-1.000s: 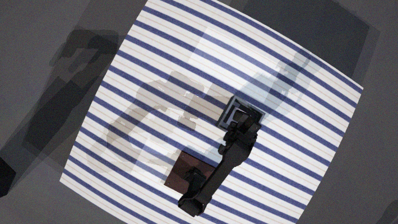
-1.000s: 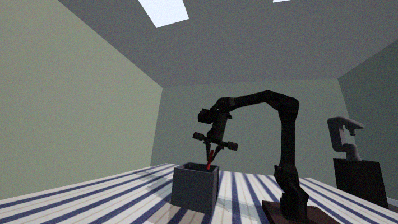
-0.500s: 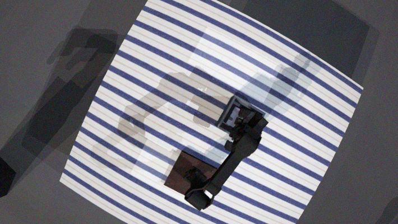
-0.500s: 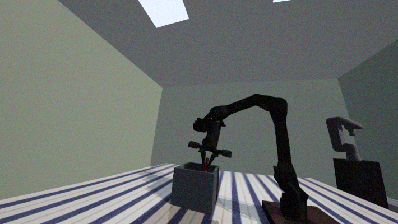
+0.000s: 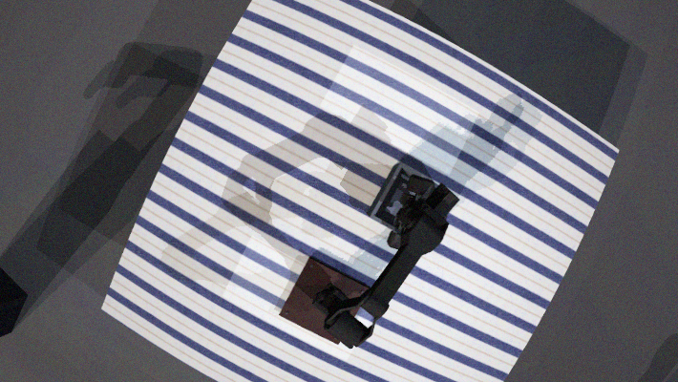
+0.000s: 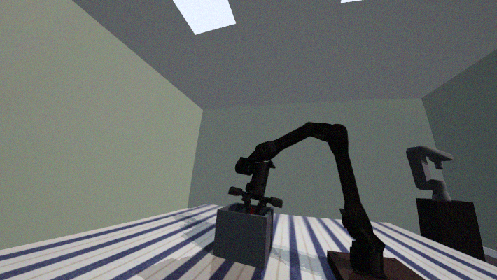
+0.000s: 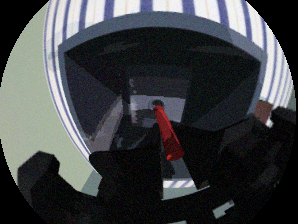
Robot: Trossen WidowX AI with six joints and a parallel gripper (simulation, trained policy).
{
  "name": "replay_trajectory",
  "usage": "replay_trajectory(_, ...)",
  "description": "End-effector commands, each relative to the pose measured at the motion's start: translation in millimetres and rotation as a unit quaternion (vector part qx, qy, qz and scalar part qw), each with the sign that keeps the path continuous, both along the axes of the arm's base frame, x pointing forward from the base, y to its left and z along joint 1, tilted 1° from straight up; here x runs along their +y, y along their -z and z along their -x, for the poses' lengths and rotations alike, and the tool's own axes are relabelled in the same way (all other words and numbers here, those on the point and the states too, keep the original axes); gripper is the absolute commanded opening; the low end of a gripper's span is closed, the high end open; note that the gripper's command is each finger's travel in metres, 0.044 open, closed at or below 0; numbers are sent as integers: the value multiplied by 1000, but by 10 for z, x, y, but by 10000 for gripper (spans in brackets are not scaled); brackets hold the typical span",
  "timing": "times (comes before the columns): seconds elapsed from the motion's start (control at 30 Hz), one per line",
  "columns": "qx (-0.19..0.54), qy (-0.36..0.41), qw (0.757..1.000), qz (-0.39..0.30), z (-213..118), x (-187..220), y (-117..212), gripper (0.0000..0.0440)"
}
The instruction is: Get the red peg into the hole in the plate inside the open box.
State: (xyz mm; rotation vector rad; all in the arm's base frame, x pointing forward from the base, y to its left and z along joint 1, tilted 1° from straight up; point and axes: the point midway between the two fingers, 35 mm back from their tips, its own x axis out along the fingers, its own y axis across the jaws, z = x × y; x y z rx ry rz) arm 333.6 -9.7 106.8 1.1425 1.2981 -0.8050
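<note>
Pincer (image 5: 406,210) (image 6: 253,210) (image 7: 163,125) nearly closed, gripping the peg (image 6: 252,211) (image 7: 168,134) inside the box (image 5: 386,195) (image 6: 241,234) (image 7: 160,21). From the wrist view, its tip looks near the hole (image 7: 157,103); I'd centre it, square it up, then lower gently.

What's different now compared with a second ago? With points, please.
The gripper (image 6: 253,208) (image 7: 163,125) has moved down, carrying the red peg (image 6: 252,211) (image 7: 169,136) from above the rim to mostly inside the grey box (image 5: 382,198) (image 6: 239,238) (image 7: 162,21). The arm (image 5: 398,272) (image 6: 337,140) reaches lower over it. The peg is still gripped; the box and the brown base plate (image 5: 301,301) (image 6: 334,260) haven't moved.
</note>
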Motion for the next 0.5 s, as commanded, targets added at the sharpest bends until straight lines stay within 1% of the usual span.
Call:
replay_trajectory(0.0,6,-11,1000,-2,-25,13,113,0)
replay_trajectory(0.1,11,-17,1000,1,-28,8,186,1)
replay_trajectory(0.23,22,-25,999,8,-7,-11,275,24)
replay_trajectory(0.3,25,-30,999,9,-13,-5,312,17)
replay_trajectory(0.37,24,-35,999,7,-27,3,343,52)
replay_trajectory(0.47,33,-40,999,7,-10,12,385,122)
